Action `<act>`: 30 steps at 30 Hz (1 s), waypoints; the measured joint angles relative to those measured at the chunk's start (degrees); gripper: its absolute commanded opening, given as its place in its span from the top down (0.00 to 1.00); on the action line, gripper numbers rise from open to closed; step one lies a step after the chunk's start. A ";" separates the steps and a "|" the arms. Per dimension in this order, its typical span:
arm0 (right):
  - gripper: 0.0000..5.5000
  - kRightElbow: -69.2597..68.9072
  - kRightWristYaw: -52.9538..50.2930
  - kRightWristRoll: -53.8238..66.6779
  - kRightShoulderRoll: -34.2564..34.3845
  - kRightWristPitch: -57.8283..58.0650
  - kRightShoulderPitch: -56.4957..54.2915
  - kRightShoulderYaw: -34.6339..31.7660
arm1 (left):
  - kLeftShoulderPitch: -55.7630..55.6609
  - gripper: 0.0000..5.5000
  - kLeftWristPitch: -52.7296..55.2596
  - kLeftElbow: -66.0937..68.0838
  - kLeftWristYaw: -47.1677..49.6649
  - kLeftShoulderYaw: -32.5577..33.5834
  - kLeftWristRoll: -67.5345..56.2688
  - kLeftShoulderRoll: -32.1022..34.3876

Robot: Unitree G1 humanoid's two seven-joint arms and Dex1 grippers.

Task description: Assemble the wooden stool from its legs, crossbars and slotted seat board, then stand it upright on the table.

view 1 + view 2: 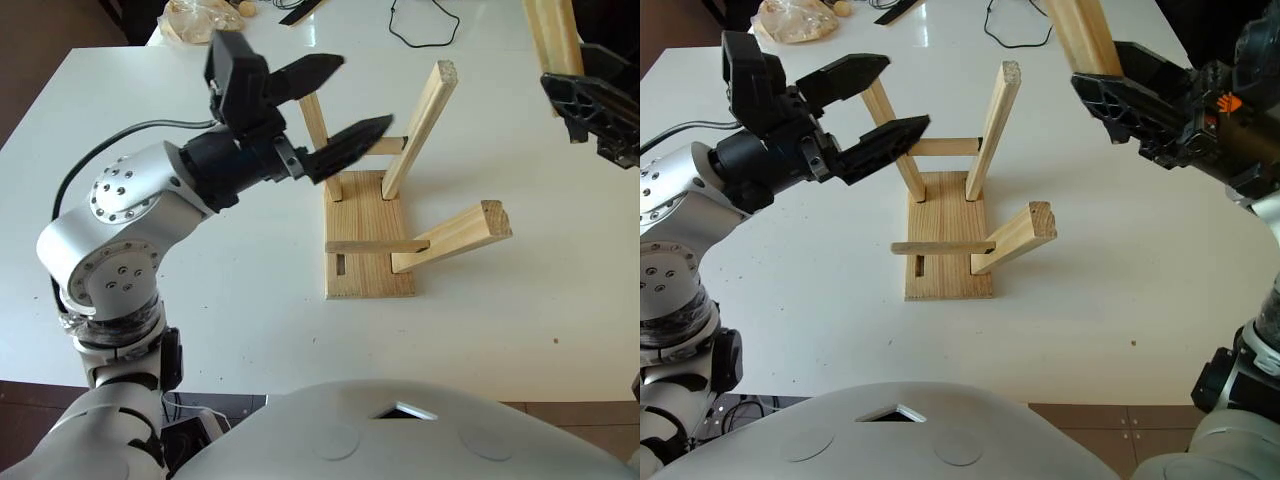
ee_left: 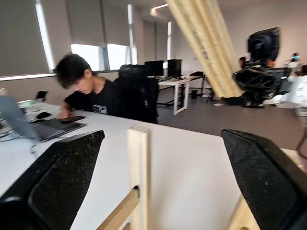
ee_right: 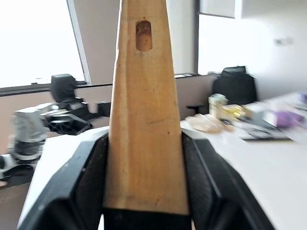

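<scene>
a: where does the seat board (image 1: 950,215) lie?

b: flat on the white table (image 1: 1140,250), in the middle of the right eye view. two legs stand upright at its far end, the left upright leg (image 1: 895,140) and the right upright leg (image 1: 992,130), with a crossbar (image 1: 943,147) joining them.

a: and at the near end?

b: a third leg (image 1: 1015,238) leans low toward the right of the frame, with a second crossbar (image 1: 940,247) reaching left from it over the board. a slot (image 1: 919,266) shows in the board just below that bar.

a: the left gripper (image 1: 906,92)?

b: upper left of centre, fingers spread wide. in its wrist view the right upright leg stands between the two fingers, apart from both.

a: and the right gripper (image 1: 1100,68)?

b: upper right of the frame, above the table, clamped on the fourth leg (image 3: 144,120). that leg runs up out of the top edge, and a hole (image 3: 143,36) shows near its far end.
</scene>
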 measured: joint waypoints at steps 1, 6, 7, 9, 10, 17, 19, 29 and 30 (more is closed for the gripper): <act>0.63 -0.47 1.13 -0.01 0.00 0.21 0.06 1.08 | -0.50 0.18 -0.30 0.01 -0.03 0.47 -3.44 -0.30; 0.63 -2.85 6.53 0.73 -0.65 1.44 -0.59 5.76 | -4.80 0.18 -3.25 3.98 2.00 2.75 -13.90 -0.71; 0.63 -2.76 6.97 0.75 -0.79 1.56 -1.07 6.46 | -5.21 0.18 -3.73 4.18 2.14 2.70 -14.72 -0.84; 0.63 -2.77 8.37 0.83 -1.06 2.17 -1.64 7.59 | -6.16 0.18 -5.01 4.32 2.45 2.12 -16.44 -1.03; 0.63 -2.73 8.75 0.82 -1.24 2.19 -1.76 7.92 | -6.21 0.18 -5.15 4.29 2.43 1.68 -16.61 -1.03; 0.63 -1.00 11.66 0.48 -1.99 2.60 -4.32 9.91 | -4.56 0.18 -6.15 1.41 -1.64 -1.28 -14.11 0.82; 0.63 -0.46 12.87 -0.31 -2.35 2.55 -4.83 10.74 | -3.45 0.22 -6.20 0.70 -3.19 -2.12 -13.05 1.65; 0.63 0.00 17.81 -5.13 -3.71 -0.40 -4.44 11.44 | -2.78 0.49 -7.22 0.89 -5.34 -2.94 -11.27 3.75; 0.63 -0.07 18.18 -5.55 -3.74 -0.76 -4.18 11.59 | -2.65 0.52 -7.22 0.91 -5.64 -2.94 -11.25 4.15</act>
